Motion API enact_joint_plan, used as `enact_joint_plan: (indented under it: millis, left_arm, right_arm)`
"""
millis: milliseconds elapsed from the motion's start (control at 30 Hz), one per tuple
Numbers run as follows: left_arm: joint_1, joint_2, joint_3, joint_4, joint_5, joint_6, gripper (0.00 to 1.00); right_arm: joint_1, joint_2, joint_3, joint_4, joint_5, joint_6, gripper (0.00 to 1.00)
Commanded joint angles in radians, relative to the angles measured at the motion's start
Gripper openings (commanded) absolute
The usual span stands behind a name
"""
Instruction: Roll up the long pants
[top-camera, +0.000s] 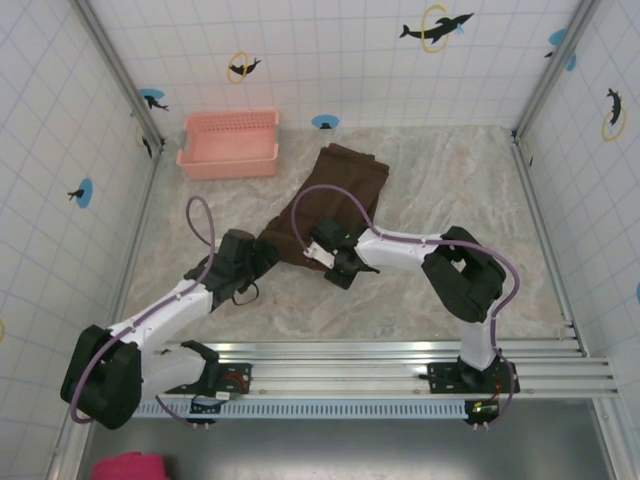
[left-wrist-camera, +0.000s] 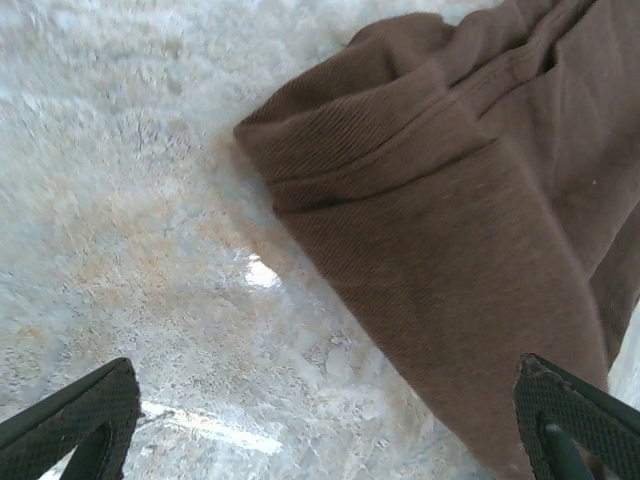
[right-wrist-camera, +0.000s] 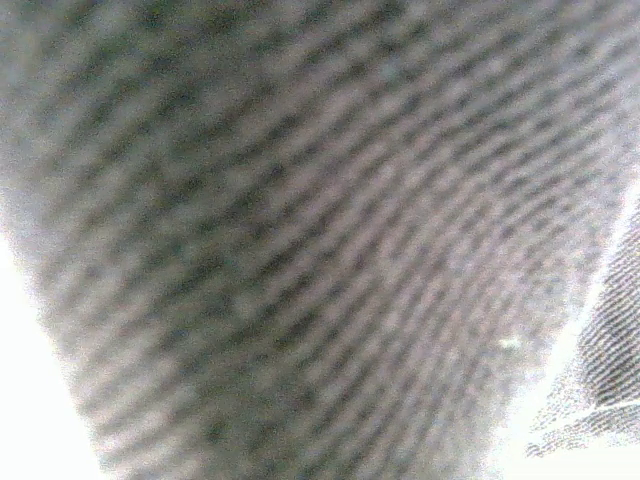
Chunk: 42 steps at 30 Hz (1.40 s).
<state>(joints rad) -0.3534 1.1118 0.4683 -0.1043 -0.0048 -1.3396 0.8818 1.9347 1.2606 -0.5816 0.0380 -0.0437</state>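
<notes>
Loosely folded long pants (top-camera: 340, 195) lie beside left pincer (left-wrist-camera: 325, 400).

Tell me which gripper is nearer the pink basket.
Left. The left gripper is in front of the pink basket, beside the long pants; the right gripper is farther right, on them.

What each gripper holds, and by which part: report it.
Left gripper: open, holding nothing. Right gripper: shut, apparently pinching the dark brown fabric long pants at their near edge.
</notes>
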Motion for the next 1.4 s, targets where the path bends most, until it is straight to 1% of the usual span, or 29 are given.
enact_joint_plan:
  millis: [0, 167, 267, 433, 500, 567, 667, 800, 867, 967, 1033, 1100, 1133, 1233, 1267, 1300, 1333, 1367]
  left_arm:
    - [0.002, -0.015, -0.087, 0.341, 0.004, -0.162, 0.97]
    - [-0.024, 0.008, -0.172, 0.499, -0.065, -0.236, 0.98]
    - [-0.033, 0.065, -0.207, 0.618, -0.089, -0.256, 0.97]
    - [-0.033, 0.264, -0.219, 0.885, -0.063, -0.279, 0.98]
    - [-0.034, 0.350, -0.213, 0.973, -0.057, -0.293, 0.98]
    - [-0.033, 0.408, -0.208, 1.027, -0.058, -0.301, 0.98]
    - [-0.035, 0.413, -0.196, 0.992, -0.070, -0.291, 0.97]
    - [-0.034, 0.363, -0.135, 0.810, -0.066, -0.242, 0.97]
    - [-0.032, 0.360, -0.110, 0.760, -0.061, -0.228, 0.94]
    - [-0.023, 0.397, -0.101, 0.761, -0.038, -0.234, 0.77]
    - [-0.024, 0.428, -0.114, 0.794, -0.035, -0.242, 0.75]
    - [-0.022, 0.468, -0.124, 0.835, -0.028, -0.246, 0.71]
    - [-0.023, 0.486, -0.128, 0.855, -0.025, -0.246, 0.68]
    - [-0.019, 0.547, -0.136, 0.937, -0.013, -0.249, 0.53]
    - [-0.015, 0.566, -0.135, 0.959, 0.000, -0.244, 0.46]
    - [-0.008, 0.584, -0.126, 0.974, 0.018, -0.236, 0.29]
    - [-0.001, 0.598, -0.117, 0.979, 0.041, -0.233, 0.04]
    - [0.004, 0.607, -0.109, 0.973, 0.055, -0.237, 0.00]
  right_arm:
    - [0.003, 0.072, -0.005, -0.052, -0.117, -0.015, 0.00]
    - [0.005, 0.085, -0.002, -0.054, -0.138, -0.011, 0.00]
    - [0.004, 0.090, -0.004, -0.056, -0.138, -0.010, 0.00]
    - [0.004, 0.095, -0.006, -0.062, -0.140, -0.008, 0.00]
    - [0.005, 0.095, -0.005, -0.063, -0.139, -0.007, 0.00]
    - [0.008, 0.092, -0.002, -0.064, -0.138, -0.007, 0.00]
    - [0.008, 0.093, 0.000, -0.068, -0.137, -0.007, 0.00]
    - [0.009, 0.091, -0.003, -0.067, -0.135, -0.007, 0.00]
    - [0.009, 0.091, -0.005, -0.069, -0.134, -0.008, 0.00]
    - [0.006, 0.093, -0.002, -0.067, -0.143, -0.006, 0.00]
    - [0.005, 0.094, -0.001, -0.065, -0.149, -0.005, 0.00]
    - [0.004, 0.093, -0.001, -0.067, -0.158, -0.004, 0.00]
    - [0.003, 0.091, -0.001, -0.066, -0.162, -0.004, 0.00]
    - [0.004, 0.087, -0.001, -0.066, -0.167, -0.007, 0.00]
    - [0.004, 0.085, -0.001, -0.069, -0.168, -0.009, 0.00]
    - [0.002, 0.084, -0.003, -0.071, -0.165, -0.011, 0.00]
    - [0.002, 0.082, -0.003, -0.072, -0.164, -0.013, 0.00]
    - [0.001, 0.080, -0.005, -0.076, -0.165, -0.017, 0.00]
